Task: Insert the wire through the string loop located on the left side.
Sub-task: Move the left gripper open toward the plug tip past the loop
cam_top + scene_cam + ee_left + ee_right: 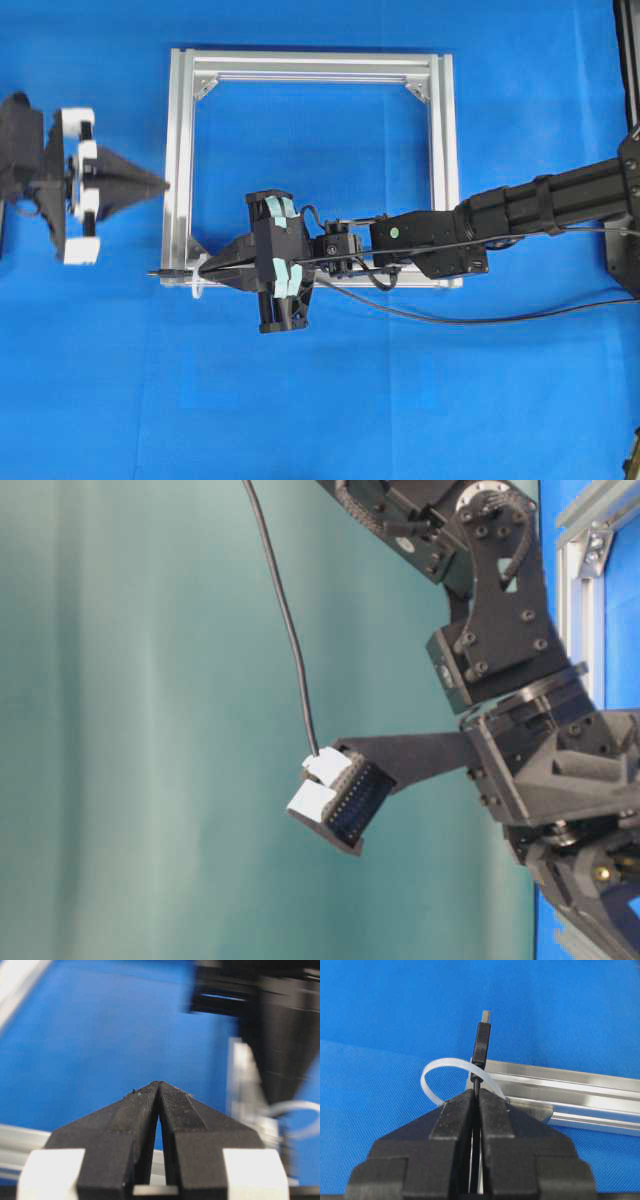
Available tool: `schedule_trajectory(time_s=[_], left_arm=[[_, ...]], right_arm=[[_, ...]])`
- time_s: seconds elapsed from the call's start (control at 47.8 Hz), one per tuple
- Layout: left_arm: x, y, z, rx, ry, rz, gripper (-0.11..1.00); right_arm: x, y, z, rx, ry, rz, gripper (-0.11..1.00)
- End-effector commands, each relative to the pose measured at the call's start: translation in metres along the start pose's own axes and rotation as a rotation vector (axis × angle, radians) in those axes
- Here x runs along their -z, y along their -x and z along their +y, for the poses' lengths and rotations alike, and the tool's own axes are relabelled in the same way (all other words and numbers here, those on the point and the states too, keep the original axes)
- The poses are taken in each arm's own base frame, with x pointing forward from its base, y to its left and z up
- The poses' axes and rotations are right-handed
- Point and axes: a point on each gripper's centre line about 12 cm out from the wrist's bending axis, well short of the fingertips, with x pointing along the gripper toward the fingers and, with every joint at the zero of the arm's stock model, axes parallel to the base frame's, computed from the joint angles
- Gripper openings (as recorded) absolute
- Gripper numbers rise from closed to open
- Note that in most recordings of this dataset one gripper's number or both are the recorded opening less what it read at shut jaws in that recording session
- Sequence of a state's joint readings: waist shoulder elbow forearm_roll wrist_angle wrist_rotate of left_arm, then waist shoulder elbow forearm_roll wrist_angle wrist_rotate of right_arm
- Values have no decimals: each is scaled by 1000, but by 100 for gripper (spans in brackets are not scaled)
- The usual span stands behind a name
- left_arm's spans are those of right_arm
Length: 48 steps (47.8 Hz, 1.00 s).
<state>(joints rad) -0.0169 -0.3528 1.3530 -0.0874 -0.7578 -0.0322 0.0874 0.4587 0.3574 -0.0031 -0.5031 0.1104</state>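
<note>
The wire (481, 1042) was thin & black, ending in a small dark boxy plug w/ a metallic tip. In the right wrist view the plug stood just past the right gripper (478, 1094), whose jaws were pinched shut on the wire right behind it. The plug passed over the whitish translucent band of the loop (437, 1076); whether it was actually through, can't tell. From overhead the tip poked out just past the frame's (180, 150) lower-left corner, and the rest of the wire trailed back along the right arm toward the right edge.

The loop was small, a flat pale strip curled beside the end of the silver rail.

Left gripper (160, 186) sat left of the frame, well apart from the wire, tips pointing at the left rail. Jaws closed tip to tip, nothing between them per left wrist view.

Surface: blue cloth (400, 400), fine weave, w/ the square aluminium frame lying flat on it. Table-level view showed a teal backdrop (130, 730) behind the arm.
</note>
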Motion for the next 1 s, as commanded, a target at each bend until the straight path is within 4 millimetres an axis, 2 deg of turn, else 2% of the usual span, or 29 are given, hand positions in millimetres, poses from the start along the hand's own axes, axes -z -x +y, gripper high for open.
schedule_trajectory(time_s=[0.0,0.251,0.711,0.816,0.983], left_arm=[[-4,0,-19,82,-19,-12,0],[-4,3,-48,203,-68,-7,0],[-1,3,-49,208,-56,19,2],[-3,2,-50,209,-54,13,20],[-4,1,-52,218,-59,14,71]], right_arm=[[-19,0,0,-1,-4,-46,0],[-19,0,0,-1,-4,-46,0],[-19,0,0,-2,-2,-46,0],[-19,0,0,-2,-2,-46,0],[-18,0,0,-2,-2,-45,0]])
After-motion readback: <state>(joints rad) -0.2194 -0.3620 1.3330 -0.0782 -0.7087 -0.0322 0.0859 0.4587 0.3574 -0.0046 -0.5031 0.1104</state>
